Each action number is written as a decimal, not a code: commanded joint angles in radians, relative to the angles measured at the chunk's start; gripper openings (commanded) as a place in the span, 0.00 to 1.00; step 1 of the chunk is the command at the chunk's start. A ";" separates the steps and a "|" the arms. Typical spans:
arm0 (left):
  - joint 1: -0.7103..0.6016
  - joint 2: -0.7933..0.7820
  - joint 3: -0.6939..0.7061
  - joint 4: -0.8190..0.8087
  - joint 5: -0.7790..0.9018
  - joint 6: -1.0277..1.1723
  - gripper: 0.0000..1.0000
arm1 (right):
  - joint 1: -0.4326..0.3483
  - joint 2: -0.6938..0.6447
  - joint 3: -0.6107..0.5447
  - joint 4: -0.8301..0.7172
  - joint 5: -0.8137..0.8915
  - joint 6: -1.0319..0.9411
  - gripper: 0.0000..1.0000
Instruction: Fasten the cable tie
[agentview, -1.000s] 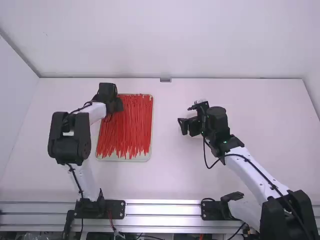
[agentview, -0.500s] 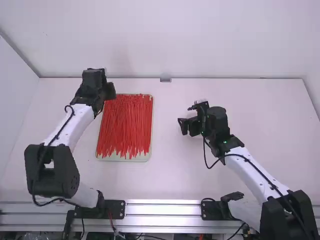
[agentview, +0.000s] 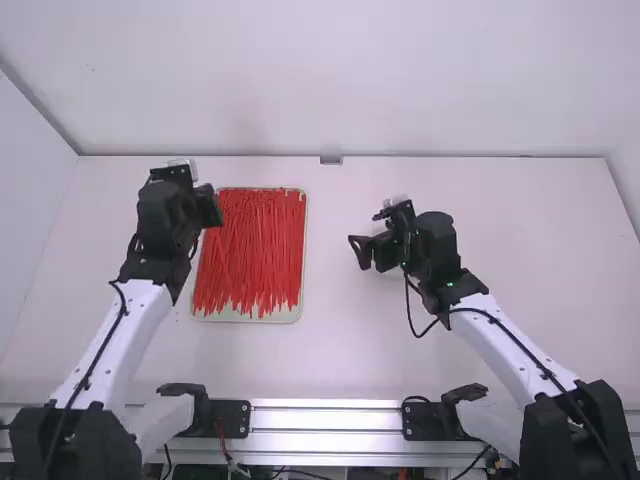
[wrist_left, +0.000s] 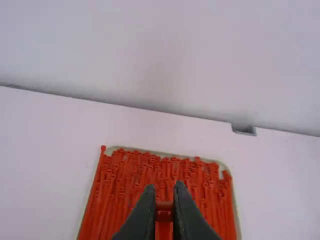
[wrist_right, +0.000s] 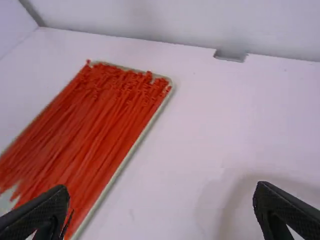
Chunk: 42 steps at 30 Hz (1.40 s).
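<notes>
Left end effector (wrist_left: 163, 194) pinches cable tie (wrist_left: 163, 221); right end effector (wrist_right: 160, 200) gapes

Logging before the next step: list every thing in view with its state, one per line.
left tool: shut on a cable tie.
cable tie: pinched between the fingers.
right tool: open, empty.
pile of cable ties: straight, unfastened, lying in the tray.
tray: flat on the table, filled.
</notes>
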 joint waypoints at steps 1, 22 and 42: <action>-0.007 -0.052 -0.056 0.033 0.078 -0.033 0.03 | 0.004 0.007 0.033 0.022 -0.092 0.032 0.98; -0.239 -0.064 -0.118 0.304 0.282 -0.119 0.03 | 0.155 0.008 0.033 0.256 -0.251 0.081 0.98; -0.439 0.001 -0.118 0.547 0.205 -0.142 0.03 | 0.188 0.008 0.033 0.339 -0.122 0.315 0.98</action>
